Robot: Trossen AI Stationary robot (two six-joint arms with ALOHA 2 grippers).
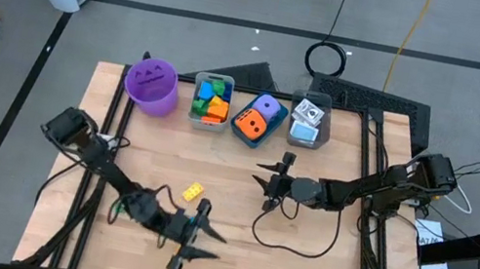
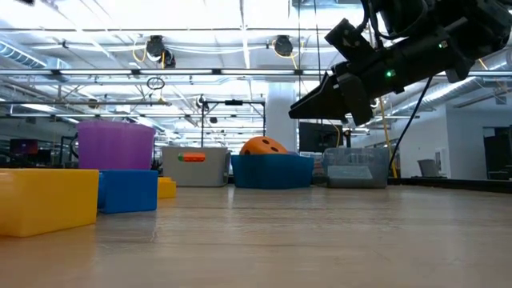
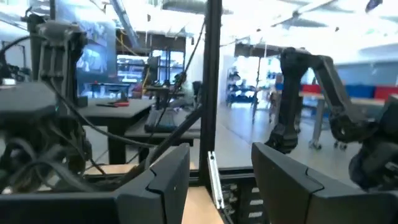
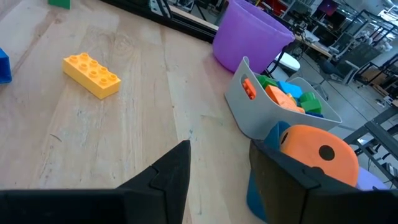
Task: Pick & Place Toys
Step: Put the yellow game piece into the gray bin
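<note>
High view shows one yellow brick (image 1: 193, 191) on the table (image 1: 316, 267). Left gripper (image 1: 199, 237), fingers part open and empty, sits just beside it. Right gripper (image 1: 273, 180) is part open. A careless reach might knock the brick away.

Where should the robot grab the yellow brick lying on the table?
Probably from above, fingers closing across the two long sides of the yellow brick. It lies flat, studs up, with bare wood all around it, so the narrow width likely fits between the fingers best.
</note>
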